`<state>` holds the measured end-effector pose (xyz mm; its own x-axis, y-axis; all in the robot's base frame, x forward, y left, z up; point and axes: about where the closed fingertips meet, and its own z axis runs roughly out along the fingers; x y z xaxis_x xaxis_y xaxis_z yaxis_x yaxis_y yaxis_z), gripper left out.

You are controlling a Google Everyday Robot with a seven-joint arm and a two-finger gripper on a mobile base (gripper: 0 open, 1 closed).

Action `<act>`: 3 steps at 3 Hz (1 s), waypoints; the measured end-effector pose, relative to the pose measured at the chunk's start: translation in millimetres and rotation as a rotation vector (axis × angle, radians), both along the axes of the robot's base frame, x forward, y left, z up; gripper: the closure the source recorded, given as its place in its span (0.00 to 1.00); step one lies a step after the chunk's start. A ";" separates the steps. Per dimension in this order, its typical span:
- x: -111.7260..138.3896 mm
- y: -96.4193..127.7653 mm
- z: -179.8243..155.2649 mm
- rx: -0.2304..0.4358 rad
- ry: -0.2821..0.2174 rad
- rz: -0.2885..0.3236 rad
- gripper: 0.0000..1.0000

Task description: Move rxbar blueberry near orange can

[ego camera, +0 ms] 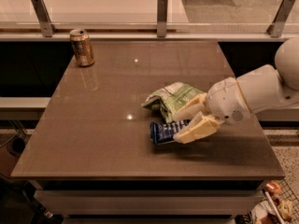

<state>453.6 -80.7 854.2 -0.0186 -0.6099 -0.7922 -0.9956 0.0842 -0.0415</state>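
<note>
While the gripper (pixel 178 129) sits low over the right end of the rxbar blueberry (pixel 161 132) mid-counter, jaws shut and already clamped, it should keep hold of the bar alone, clear of the chip bag (pixel 174 99) just behind, before heading for the far-left orange can (pixel 82 47).

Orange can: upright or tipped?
Upright: orange can stands on its base, silver top up, far-left corner of the table. Hand sits at the rxbar blueberry.

bar (pixel 163 131) dark blue, white lettering | can (pixel 82 47) orange-copper, silver top | bag (pixel 174 99) green-white | my gripper (pixel 177 129) cream, at bar's right end | table (pixel 103 125) brown
</note>
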 end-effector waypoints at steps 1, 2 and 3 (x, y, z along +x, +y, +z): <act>8.0 -2.0 31.6 -0.054 -0.021 -0.001 1.00; 15.0 -1.6 55.3 -0.076 -0.041 0.015 1.00; 20.9 0.2 73.9 -0.088 -0.058 0.032 1.00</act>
